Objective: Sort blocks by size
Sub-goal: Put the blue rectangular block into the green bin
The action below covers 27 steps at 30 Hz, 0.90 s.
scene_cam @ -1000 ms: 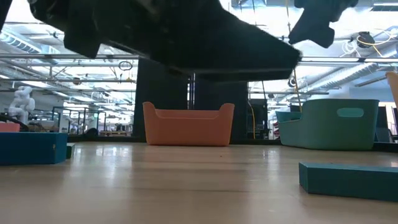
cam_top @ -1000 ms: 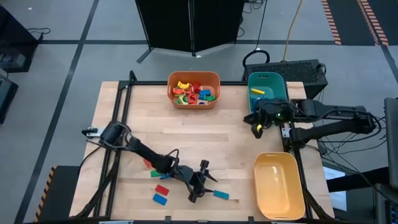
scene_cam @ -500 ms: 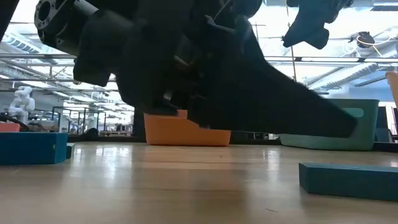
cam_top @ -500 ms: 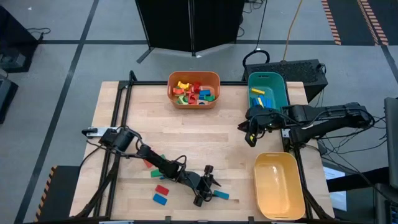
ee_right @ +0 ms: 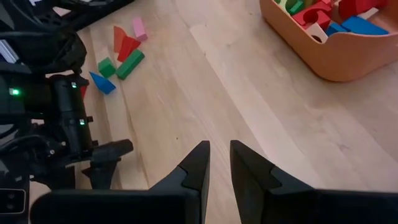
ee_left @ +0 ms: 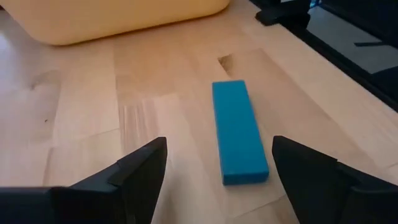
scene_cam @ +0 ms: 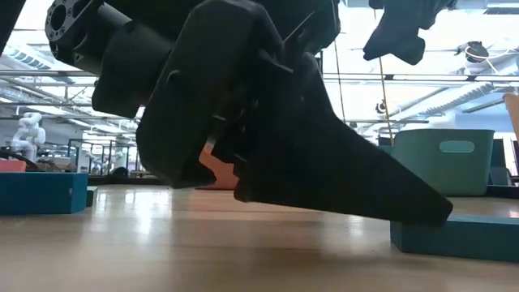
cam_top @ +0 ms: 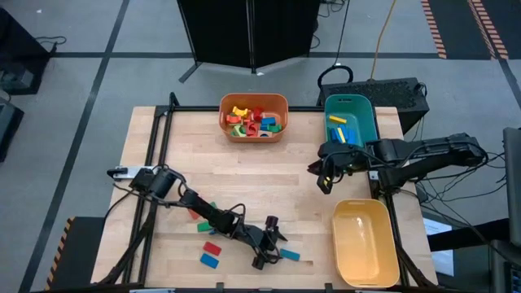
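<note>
Left claw point(cam_top: 273, 242): spread, low over the bench's front edge, fingers straddling a long blue block point(ee_left: 239, 131).
Right claw point(cam_top: 324, 174): pressed together, empty, raised beside teal bin point(cam_top: 350, 119).

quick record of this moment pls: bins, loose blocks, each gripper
orange bin: far edge of table, holds a mixed pile of blocks
teal bin: far right, a few blue and yellow blocks inside
yellow bin: near right, looks empty
loose blocks: red, blue, green, scattered near the front edge
left gripper: open, low over the table, fingers either side of a long blue block
right gripper: fingers nearly together, holding nothing visible, between teal and yellow bins
</note>
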Motion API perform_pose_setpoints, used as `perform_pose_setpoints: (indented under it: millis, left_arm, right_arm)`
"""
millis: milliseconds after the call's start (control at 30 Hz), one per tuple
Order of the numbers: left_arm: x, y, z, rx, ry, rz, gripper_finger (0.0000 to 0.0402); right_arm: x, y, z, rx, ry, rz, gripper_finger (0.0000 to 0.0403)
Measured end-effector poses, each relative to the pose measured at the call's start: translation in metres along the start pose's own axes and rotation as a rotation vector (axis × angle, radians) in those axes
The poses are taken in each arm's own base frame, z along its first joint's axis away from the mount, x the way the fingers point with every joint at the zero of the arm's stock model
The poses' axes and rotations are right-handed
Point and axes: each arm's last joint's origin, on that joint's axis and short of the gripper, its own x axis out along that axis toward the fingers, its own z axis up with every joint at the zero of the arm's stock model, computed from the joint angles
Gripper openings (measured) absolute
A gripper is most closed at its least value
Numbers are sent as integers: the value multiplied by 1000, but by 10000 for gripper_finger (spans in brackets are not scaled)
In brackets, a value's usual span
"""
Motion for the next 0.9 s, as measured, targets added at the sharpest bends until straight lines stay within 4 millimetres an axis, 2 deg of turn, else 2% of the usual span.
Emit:
perform_pose_setpoints:
  millis: [300, 400, 667, 900]
  left_arm:
    - [4, -1, -5, -23, 2, 1, 289]
    - [9, -2, -9, -25, 6, -1, 278]
    - [12, -5, -11, -19, 16, 0, 209]
    - [11, 0, -11, -31, 34, 1, 112]
  right_arm:
    - [0, 1, 2, 1, -21, 13, 48]
    - [0, 1, 2, -2, -21, 13, 48]
    - [0, 1, 2, -4, -18, 12, 48]
    - [2, 1, 1, -31, -11, 8, 47]
